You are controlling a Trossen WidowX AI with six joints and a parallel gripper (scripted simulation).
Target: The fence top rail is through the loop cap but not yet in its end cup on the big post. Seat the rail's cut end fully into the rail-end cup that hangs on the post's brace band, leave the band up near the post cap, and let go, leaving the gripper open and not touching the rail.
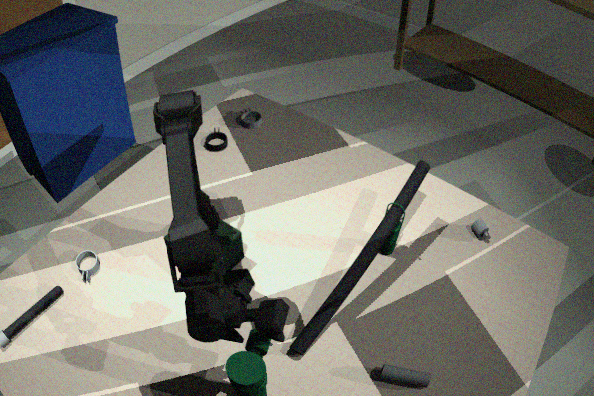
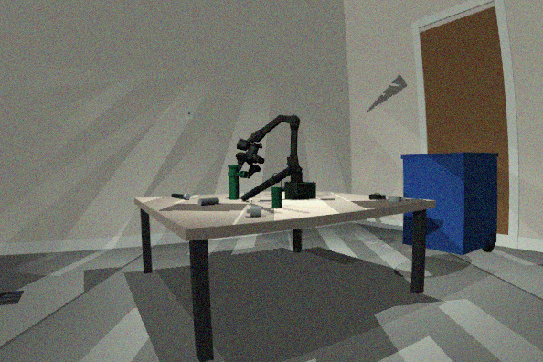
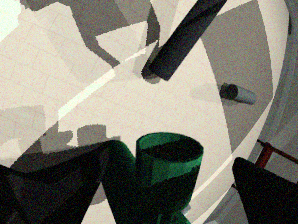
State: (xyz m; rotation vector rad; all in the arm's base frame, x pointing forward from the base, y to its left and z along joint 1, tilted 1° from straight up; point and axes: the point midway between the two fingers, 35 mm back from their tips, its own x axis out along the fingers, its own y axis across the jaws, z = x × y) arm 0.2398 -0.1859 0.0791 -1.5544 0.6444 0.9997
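Note:
The dark rail [image 1: 350,272] [image 2: 267,184] [image 3: 185,40] slopes through the wire loop on the short green post [image 1: 391,239] [image 2: 276,197]. Its lower end is down at or near the table top, outside the cup. The big green post [image 1: 246,369] [image 2: 233,188] stands upright. The green rail-end cup [image 1: 257,343] [image 2: 245,175] [image 3: 170,172] hangs high on its side, its mouth showing in the wrist view. My gripper [image 1: 260,337] [image 2: 248,168] [image 3: 173,160] is open, with its fingers on either side of the cup; I cannot tell whether they touch it. The band is mostly hidden.
A grey cylinder [image 1: 406,376] [image 2: 208,201] [image 3: 240,94] and a small grey fitting [image 1: 480,229] [image 2: 255,211] lie beyond the rail. A black ring clamp [image 1: 216,141], a grey one [image 1: 250,118], a white one [image 1: 87,263] and a dark rod [image 1: 33,311] lie elsewhere on the table.

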